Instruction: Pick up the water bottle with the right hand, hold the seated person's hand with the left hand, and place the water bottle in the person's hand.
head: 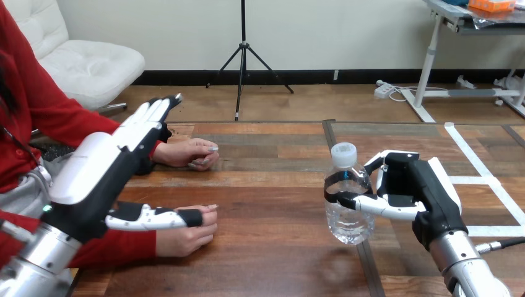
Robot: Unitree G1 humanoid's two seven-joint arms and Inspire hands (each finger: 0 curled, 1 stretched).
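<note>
Where the right arm comes in at the lower right, the right hand [415, 185] is clamped on the water bottle [350, 219]. Its dark fingers [339, 183] curl round the bottle's upper body and the right thumb [384, 207] lies across the near side. The bottle is upright, clear, with its white cap [343, 153] on and standing above the grip. It is right of the middle of the bench [272, 204]. Its base is low over the wood; cannot tell whether it rests on the bench or hangs just off it.

The left hand [105, 167] is at the left side, raised, with its white back toward the camera. It is open: the left fingers [155, 111] are straight and close together, pointing up and away. The left thumb [155, 218] sticks out sideways to the right.

Both of the person's hands rest on the bench at the left. The person's nearer hand [182, 240] is loosely curled, just below the left thumb. The thumb tip overlaps its knuckles; cannot tell whether they touch. The person's farther hand [186, 153] lies beyond, with its wrist in view just right of the left hand. The bottle is well apart from both.
</note>
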